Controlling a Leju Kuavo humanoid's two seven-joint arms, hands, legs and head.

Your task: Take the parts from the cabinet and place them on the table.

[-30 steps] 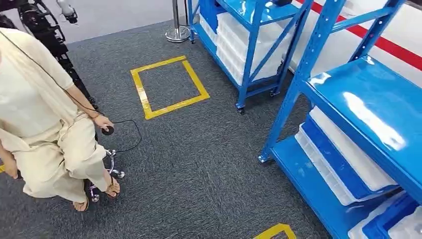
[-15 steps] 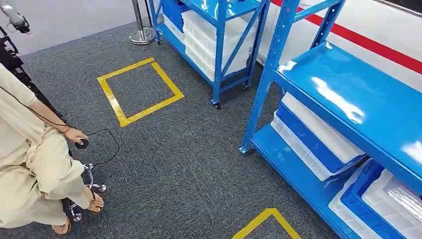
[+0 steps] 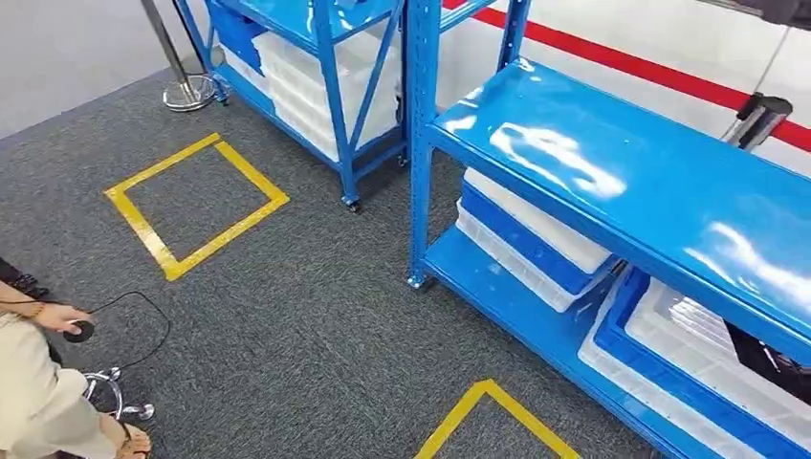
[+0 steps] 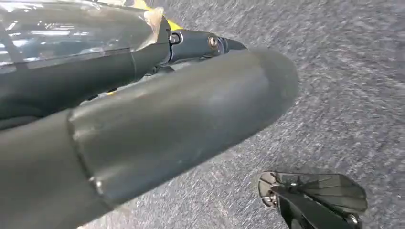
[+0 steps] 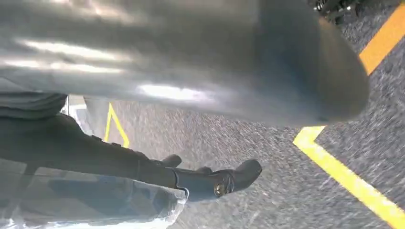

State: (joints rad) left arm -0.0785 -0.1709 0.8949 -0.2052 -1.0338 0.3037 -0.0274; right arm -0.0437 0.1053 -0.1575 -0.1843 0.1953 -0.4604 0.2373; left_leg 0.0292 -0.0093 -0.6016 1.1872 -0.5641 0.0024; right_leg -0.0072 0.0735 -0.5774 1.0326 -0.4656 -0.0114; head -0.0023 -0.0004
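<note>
The blue cabinet (image 3: 622, 182) is seen at the right, with trays (image 3: 531, 239) stacked on its low shelf (the parts presumably stored inside). The left hand (image 4: 143, 129) and right hand (image 5: 191, 62) are hung low over the carpet (image 3: 316, 316), probably for walking. The fingers are spread.

light: bright, even, overhead | glare: white patches on blue shelf (image 3: 612, 182) | blur: wrist views smeared, carpet (image 4: 353, 90) streaked | shadows: soft, faint

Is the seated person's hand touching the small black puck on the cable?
Touching. In the head view the person's hand lies against the black puck at the cable's end, fingers closed over its near side, no gap between them.
</note>
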